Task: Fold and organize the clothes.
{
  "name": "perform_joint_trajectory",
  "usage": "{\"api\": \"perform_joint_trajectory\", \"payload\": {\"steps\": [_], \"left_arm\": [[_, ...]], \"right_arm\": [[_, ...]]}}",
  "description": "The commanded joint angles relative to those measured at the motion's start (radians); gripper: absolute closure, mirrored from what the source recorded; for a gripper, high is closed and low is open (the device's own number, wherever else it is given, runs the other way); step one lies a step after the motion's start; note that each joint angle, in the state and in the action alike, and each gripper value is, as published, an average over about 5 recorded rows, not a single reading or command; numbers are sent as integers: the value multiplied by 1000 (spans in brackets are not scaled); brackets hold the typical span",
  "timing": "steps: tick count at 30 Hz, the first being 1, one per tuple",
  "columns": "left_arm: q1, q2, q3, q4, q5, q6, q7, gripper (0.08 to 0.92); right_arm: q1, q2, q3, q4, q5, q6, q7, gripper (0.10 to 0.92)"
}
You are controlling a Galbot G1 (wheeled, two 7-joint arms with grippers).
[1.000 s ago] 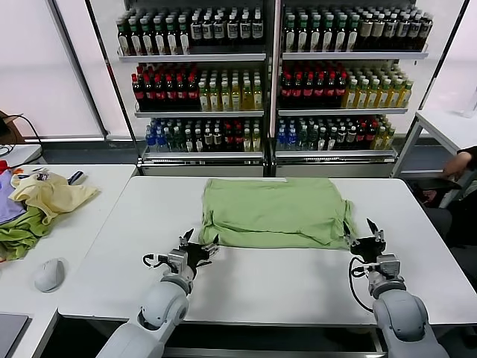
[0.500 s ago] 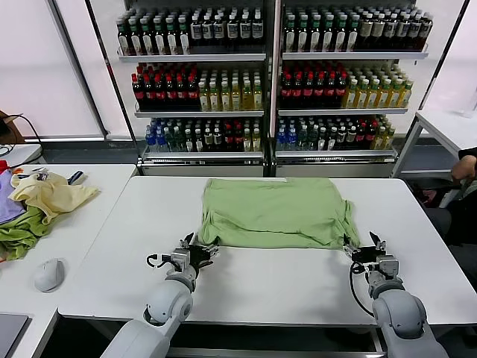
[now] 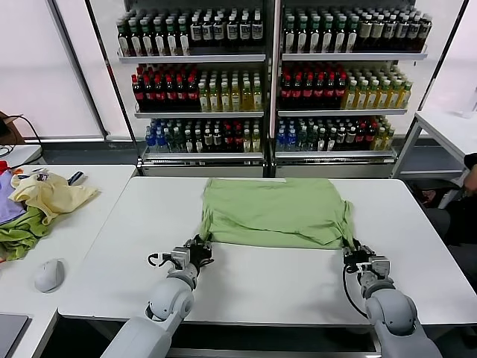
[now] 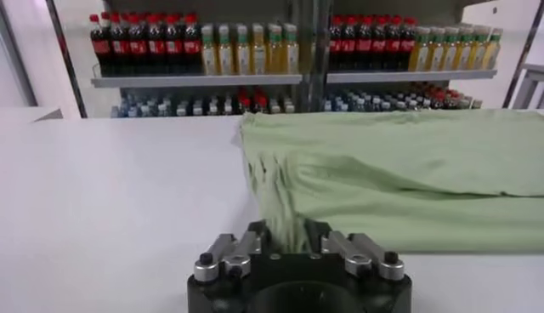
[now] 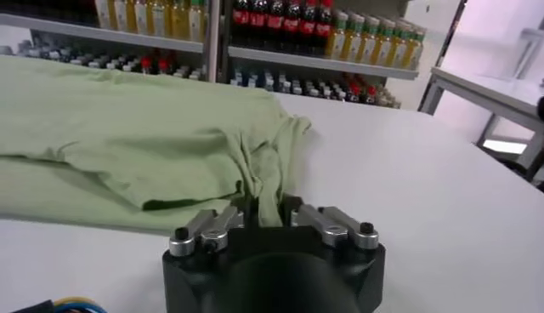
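A light green shirt (image 3: 276, 211) lies flat on the white table (image 3: 268, 287), partly folded, its back side up; no collar or printed marks show. My left gripper (image 3: 200, 250) is closing on the shirt's near left corner (image 4: 289, 225). My right gripper (image 3: 353, 254) is closing on the near right corner (image 5: 268, 191). In both wrist views bunched green cloth runs down between the jaws. Both grippers rest low at the table, at the shirt's near edge.
Shelves of bottles (image 3: 268, 82) stand behind the table. A side table at the left holds a pile of yellow, green and purple clothes (image 3: 37, 201) and a white mouse (image 3: 49, 274). Another white table (image 3: 447, 127) stands at the far right.
Both grippers moved down to the shirt's near corners and are closing on them; one second ago they stood open just short of the cloth.
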Motion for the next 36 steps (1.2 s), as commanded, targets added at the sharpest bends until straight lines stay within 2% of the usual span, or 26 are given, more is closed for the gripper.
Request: {"api": "perform_joint_trajectory", "payload": {"steps": [1,4,7,15,24,28,32,36], "left_arm": [[4,-1,-1,-4,-13,1,-3,777],[35,5,-8,-52,-13,-1,-4,836],[83,16,-14,-116,-10,-1,-4,852],[245,45,-35,-325,30,2,-7,855],[491,57,-59,-536,112,9,-16,855],[597,53,-65,-594,149,2,-17,855],[654,49,-78,-622,181,0,-21,855],[675,55,-91,-632,253,23,-28,853]], "right_arm": [[6,2,-9,-14,8,-10,2,864],[-5,-1,-5,1,10,-5,-3,876],[-33,-7,5,32,13,1,-6,876],[-185,-22,71,192,8,14,-8,876],[-410,-24,148,414,-22,10,-10,876],[-482,-29,178,467,-36,20,-8,876],[-530,-32,199,500,-42,23,-5,875],[-545,-32,199,515,-56,13,18,810]]}}
